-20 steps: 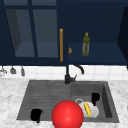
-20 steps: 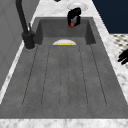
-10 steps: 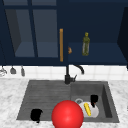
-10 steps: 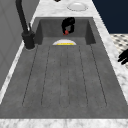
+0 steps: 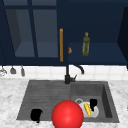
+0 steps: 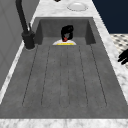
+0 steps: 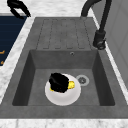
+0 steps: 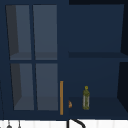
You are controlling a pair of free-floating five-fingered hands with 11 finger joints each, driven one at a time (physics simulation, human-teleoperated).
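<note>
The yellow piece (image 5: 87,109) lay across a white plate (image 5: 95,113) on the floor of the sink basin (image 7: 37,82), just beside the drain (image 7: 82,80). The right hand (image 7: 59,82) hung over the plate beside it, a small red thing in its fingers, so that both yellow ends showed. A clean grip here would likely want the fingers closing across the piece's narrow width, steady and level, so the plate underneath does not skid. The left hand (image 5: 36,115) hung idle in front of the sink, near the counter's front edge, fingers loosely curled on nothing. A red ball (image 5: 67,115) sat in front, the black faucet (image 5: 68,75) behind, and a green bottle (image 8: 86,98) on the cabinet shelf above.
</note>
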